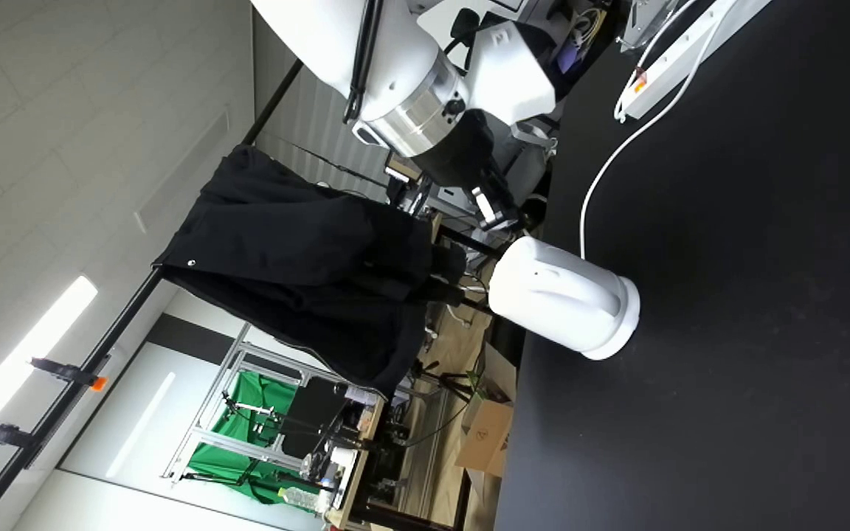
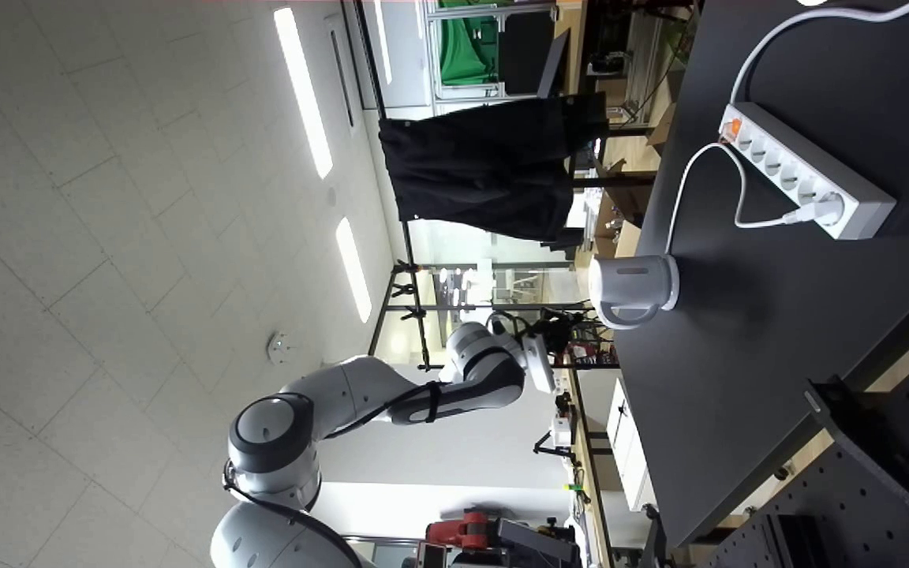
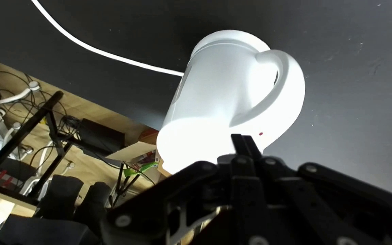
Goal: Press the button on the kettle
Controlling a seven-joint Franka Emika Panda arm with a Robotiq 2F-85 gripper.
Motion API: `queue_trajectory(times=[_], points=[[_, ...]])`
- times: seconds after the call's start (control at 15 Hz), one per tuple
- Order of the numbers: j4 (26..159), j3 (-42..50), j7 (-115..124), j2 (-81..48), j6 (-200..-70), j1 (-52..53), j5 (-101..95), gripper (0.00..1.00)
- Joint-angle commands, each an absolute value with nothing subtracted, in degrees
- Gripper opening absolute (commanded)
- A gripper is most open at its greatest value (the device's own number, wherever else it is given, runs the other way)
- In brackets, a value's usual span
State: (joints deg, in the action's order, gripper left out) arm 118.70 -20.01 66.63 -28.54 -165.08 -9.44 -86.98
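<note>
Room's lying on its side in both exterior views. Going left to right, you've got a pale tiled ceiling [image 2: 107, 237] with strip lights [image 2: 304, 91] first, then a black pole [image 1: 126, 312] with a couple of clamps [image 1: 60, 370] on it. There's a bit of green cloth [image 1: 270, 387] further back, and a big black cloth [image 1: 299, 243] hanging off that pole.

Next is the white arm [image 1: 329, 44], and at the end of it the claw [image 3: 243, 139], which is closed right up, fingertips [image 3: 238, 143] pressed together. In the wrist view the tips overlap the kettle [image 3: 209, 88] near where its handle [image 3: 293, 88] joins the top, just beside a tiny red mark [image 3: 261, 133]. Honestly can't tell if they're touching it or just really close. Can't make out the button itself either, the top is pretty much all glare there.

Kettle's white and standing upright on the dark bench [image 1: 727, 369], near the edge, handle off to the right in the wrist view. A white cord [image 3: 114, 56] comes out by its base and runs over to a power strip [image 2: 825, 166], where it's plugged in at one end. The strip lies on the bench too, well apart from the kettle, with an orange switch [image 2: 733, 126] at its other end.
</note>
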Motion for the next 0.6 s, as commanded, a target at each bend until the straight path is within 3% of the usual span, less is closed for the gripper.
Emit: queue_trajectory(times=[0.0, 0.53], points=[[116.07, -20.52, 68.26, -31.99, -164.81, -9.16, -83.55, 0.00], [112.40, -20.29, 69.90, -35.91, -166.71, -8.19, -82.71, 0.00]])
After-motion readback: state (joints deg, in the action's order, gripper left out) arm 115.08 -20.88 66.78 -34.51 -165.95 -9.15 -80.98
